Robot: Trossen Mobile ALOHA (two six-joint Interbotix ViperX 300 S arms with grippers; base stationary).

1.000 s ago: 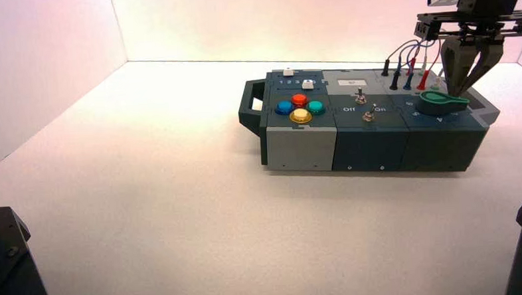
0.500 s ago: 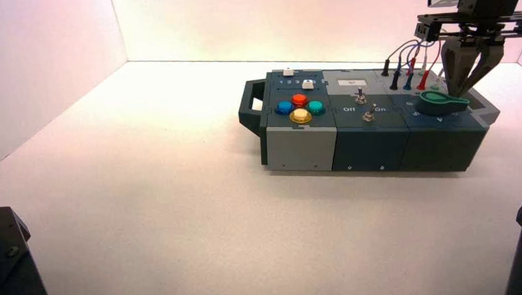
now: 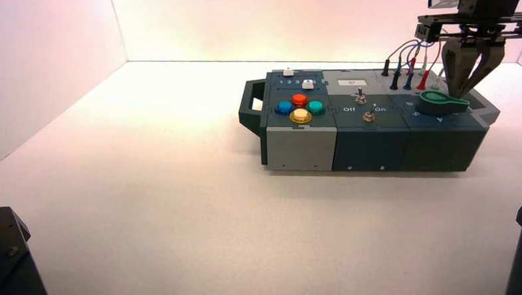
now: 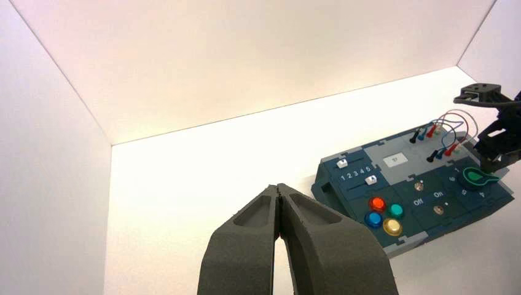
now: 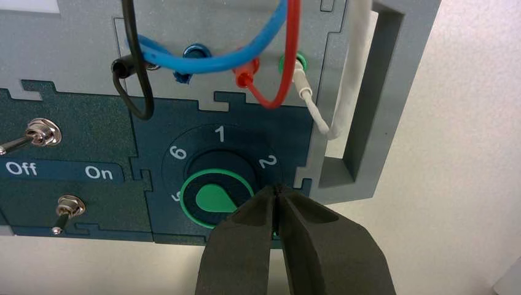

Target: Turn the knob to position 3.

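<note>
The green knob (image 5: 213, 200) sat on its dark round base at the right end of the box, on the dark near part of the top. Its long axis ran mostly left to right across the box, with the rounded end to the left and the pointed end toward the box's right side, angled slightly toward the near edge. The right gripper (image 3: 457, 96) hung over that pointed end, its fingers closed against each other and angled down. In the right wrist view they covered the tip and the lettering beside it, so the numeral it pointed at could not be read. Whether the fingers touched the knob, I cannot tell. Around the dial, the numerals 1 (image 5: 220, 133), 2 (image 5: 268, 161) and 6 (image 5: 178, 152) showed.

Just beyond the knob, black, blue, red and white wires (image 5: 236, 61) looped over the grey far part of the box (image 3: 372, 156). Left of the knob stood two metal toggle switches (image 5: 44, 132) (image 5: 70, 206), with the words Off and On between them. Farther left came four round push-buttons, red (image 3: 299, 100), blue (image 3: 284, 107), green (image 3: 315, 107) and yellow (image 3: 300, 116), and beyond them two white sliders (image 4: 342, 163) (image 4: 370, 180). A dark handle (image 3: 247, 108) stuck out at the left end. The left gripper (image 4: 278, 187) waited to the left, well apart from the box, its fingers closed together.
</note>
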